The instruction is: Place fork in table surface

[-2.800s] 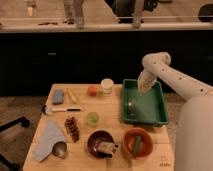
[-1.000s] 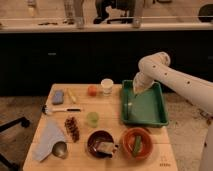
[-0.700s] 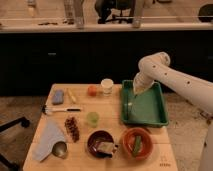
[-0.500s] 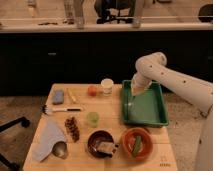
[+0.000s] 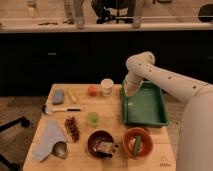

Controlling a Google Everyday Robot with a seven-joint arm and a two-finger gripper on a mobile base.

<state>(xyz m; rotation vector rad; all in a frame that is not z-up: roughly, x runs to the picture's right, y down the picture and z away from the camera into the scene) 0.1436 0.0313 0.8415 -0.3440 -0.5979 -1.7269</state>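
Fork is not showing clearly anywhere; it is too small to pick out, so I cannot tell if it is lying in the tray or sitting at the gripper. Table (image 5: 114, 111) is carrying everything else. Gripper (image 5: 127, 93) is hanging at the tray's left rim, near its back corner, with the arm (image 5: 165, 82) reaching in from the right. It is together; whether it is clamped on anything thin: cannot tell.

Green tray (image 5: 161, 107) is sitting on the table's right side. White cup (image 5: 106, 86) is standing just left of the gripper, with a red-orange item (image 5: 92, 90) beside it. Further left, a yellow item (image 5: 72, 95) and a blue-grey block (image 5: 58, 96) are lying. Black-handled utensil (image 5: 62, 109) is lying in front of those. Small green cup (image 5: 92, 118) is standing mid-table. Dark bowl (image 5: 100, 143) and orange bowl (image 5: 137, 142) are sitting along the front edge. Grey cloth (image 5: 47, 140) is lying at the front left, with a spoon (image 5: 61, 149) resting on it.
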